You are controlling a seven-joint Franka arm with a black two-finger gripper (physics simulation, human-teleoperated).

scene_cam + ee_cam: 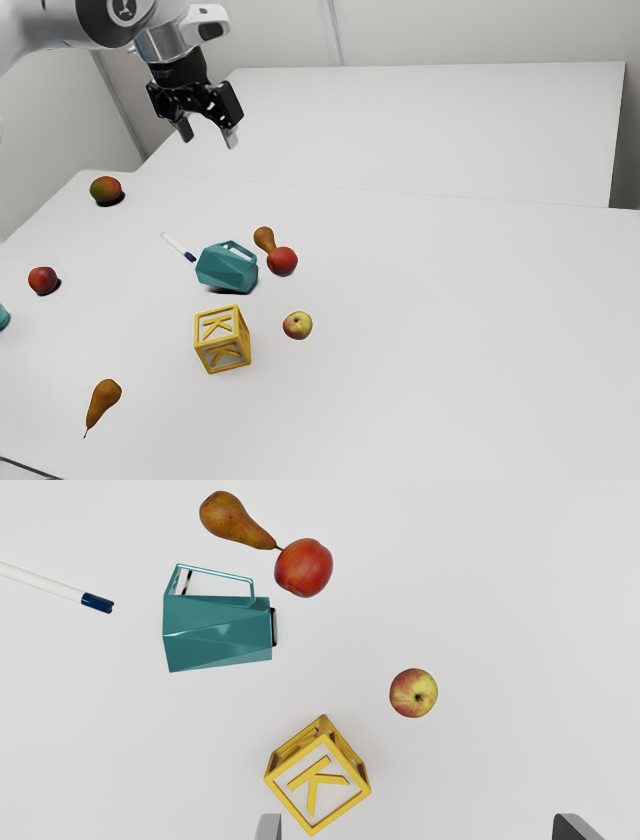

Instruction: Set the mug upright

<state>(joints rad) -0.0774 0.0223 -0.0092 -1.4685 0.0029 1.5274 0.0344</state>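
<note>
Mug [217,630] lies tipped; the open end effector [208,138] hangs above, well apart.

The teal mug [217,632] lies on its side.

The arm [60,22] comes in from the exterior view's upper left, its pale links leading to a wrist [168,38] that bends downward. From it hangs the black gripper [208,138], held high, its jaws pointing down. The jaws stand wide open, and in the wrist view the two fingertips [270,827] are well apart, with a broad gap between them.
</note>
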